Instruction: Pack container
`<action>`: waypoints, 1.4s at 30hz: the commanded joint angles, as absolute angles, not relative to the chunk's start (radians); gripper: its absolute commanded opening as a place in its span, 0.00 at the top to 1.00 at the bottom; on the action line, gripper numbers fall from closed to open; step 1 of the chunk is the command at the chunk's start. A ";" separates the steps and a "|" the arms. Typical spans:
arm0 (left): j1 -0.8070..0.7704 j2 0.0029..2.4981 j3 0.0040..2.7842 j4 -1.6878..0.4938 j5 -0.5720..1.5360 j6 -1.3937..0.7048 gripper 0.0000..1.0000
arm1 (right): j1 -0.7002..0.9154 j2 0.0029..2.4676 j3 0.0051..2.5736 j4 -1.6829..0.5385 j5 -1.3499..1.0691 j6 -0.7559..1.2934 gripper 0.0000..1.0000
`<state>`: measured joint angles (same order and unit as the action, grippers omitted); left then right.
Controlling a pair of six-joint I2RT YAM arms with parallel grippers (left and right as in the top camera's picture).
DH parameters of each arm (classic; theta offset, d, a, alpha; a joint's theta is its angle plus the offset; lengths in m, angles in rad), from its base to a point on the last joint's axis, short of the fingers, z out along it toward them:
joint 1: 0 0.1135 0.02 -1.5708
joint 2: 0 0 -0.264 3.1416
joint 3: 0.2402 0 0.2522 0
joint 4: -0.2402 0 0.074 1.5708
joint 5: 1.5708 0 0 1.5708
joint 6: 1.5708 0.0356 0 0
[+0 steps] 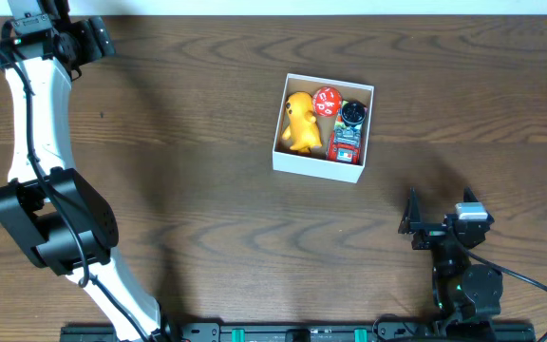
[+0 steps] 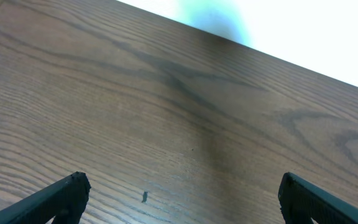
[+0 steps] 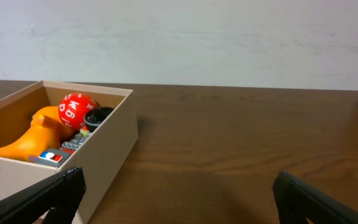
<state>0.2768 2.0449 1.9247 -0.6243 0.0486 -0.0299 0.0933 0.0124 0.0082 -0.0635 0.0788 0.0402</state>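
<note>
The container [image 1: 316, 167], a small square white-walled box with a brown inside, sits right of the table's middle. In it lie a yellow duck toy [image 1: 299, 122], a red numbered ball [image 1: 327, 101], a black round piece [image 1: 352, 113] and a red-and-grey toy [image 1: 345, 144]. My left gripper [image 1: 105, 38] is far off at the back left corner, open over bare wood [image 2: 182, 186]. My right gripper [image 1: 408, 215] stands open near the front right, apart from the box. In the right wrist view [image 3: 179, 186] it is empty, with the container's wall [image 3: 107, 149] to its left.
The table is dark brown wood. A pale wall [image 3: 229, 37] runs behind its far edge. The left arm's links [image 1: 36, 142] stretch along the left side. A tiny dark speck [image 2: 144, 197] lies on the wood between the left fingers.
</note>
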 commanded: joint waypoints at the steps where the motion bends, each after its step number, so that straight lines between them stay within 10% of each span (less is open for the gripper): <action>1: 0.276 2.046 1.930 -0.625 0.044 -0.043 0.02 | 0.081 0.007 0.006 -0.067 0.081 0.025 0.01; 42: 0.197 1.840 1.930 -0.807 0.006 -0.042 0.02 | 0.081 0.007 0.006 -0.067 0.081 0.025 0.01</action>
<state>0.2329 1.9919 1.9202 -0.7792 0.0357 -0.0303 0.0933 0.0124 0.0082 -0.0635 0.0788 0.0402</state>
